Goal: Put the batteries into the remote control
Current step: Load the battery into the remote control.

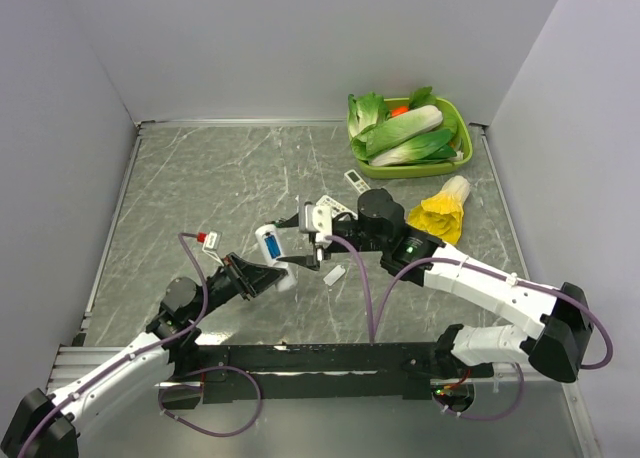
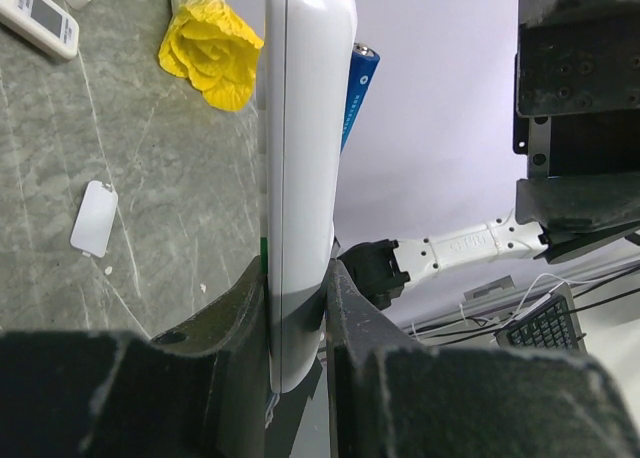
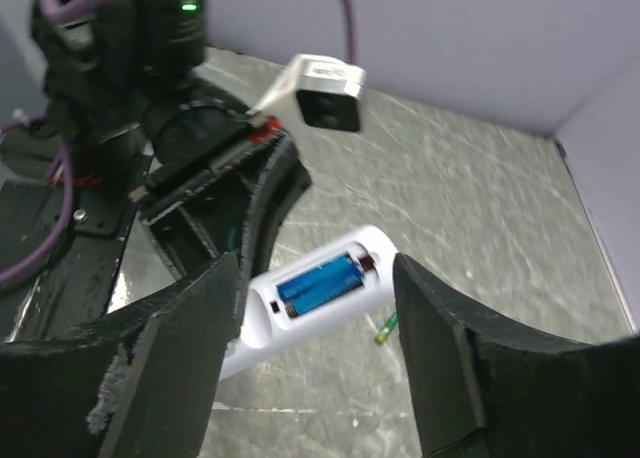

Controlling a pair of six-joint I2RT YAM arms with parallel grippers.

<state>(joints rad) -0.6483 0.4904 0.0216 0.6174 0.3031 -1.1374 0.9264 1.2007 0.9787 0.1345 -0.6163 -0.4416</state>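
Left gripper [image 2: 295, 290], jaws clamped on one end of the remote [image 2: 305, 128], presents its open bay between the wide, empty jaws of the right gripper [image 3: 318, 278]; batteries [image 3: 322, 283] lie there uncovered, one end seemingly proud, so a nudge or tilt could pop a cell out.

This is a robotics lab test cell. A grey marble-patterned table [image 1: 200, 178] is boxed in by plain white walls [image 1: 300, 38] on 3 sides. 2 robot arms, the left arm [image 1: 110, 373] and the right arm [image 1: 490, 288], are bolted to a black rail [image 1: 320, 358] along its near edge and trail purple cables [image 1: 368, 298]. Past the enclosure, the left wrist view catches a computer keyboard [image 2: 545, 323].
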